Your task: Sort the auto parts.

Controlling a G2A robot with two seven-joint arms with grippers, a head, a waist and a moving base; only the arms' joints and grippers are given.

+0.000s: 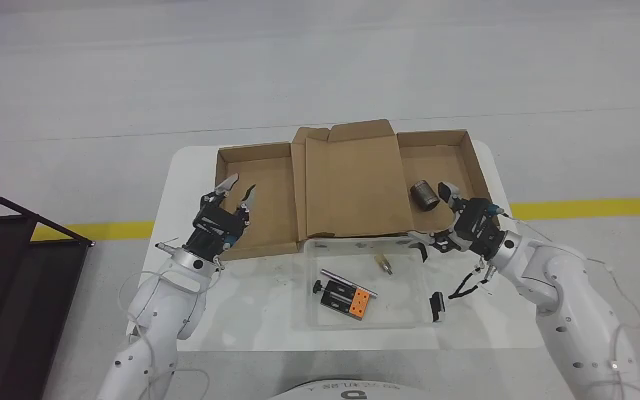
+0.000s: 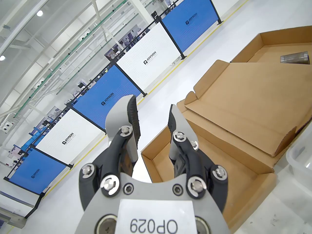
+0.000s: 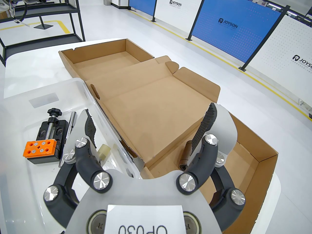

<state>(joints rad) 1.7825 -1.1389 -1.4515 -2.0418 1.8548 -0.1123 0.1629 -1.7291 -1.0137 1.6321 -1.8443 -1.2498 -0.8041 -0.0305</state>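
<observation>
Cardboard box point(image 1: 447, 160) holds cylinder point(image 1: 427, 193) (metal).

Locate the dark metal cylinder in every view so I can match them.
Top view: metal cylinder in the box's right compartment.
Left wrist view: in the compartment beyond the flat lid.
Right wrist view: same compartment, half hidden behind a finger of the right pincer.
Shared landmark: the flat lid between both compartments.
</observation>
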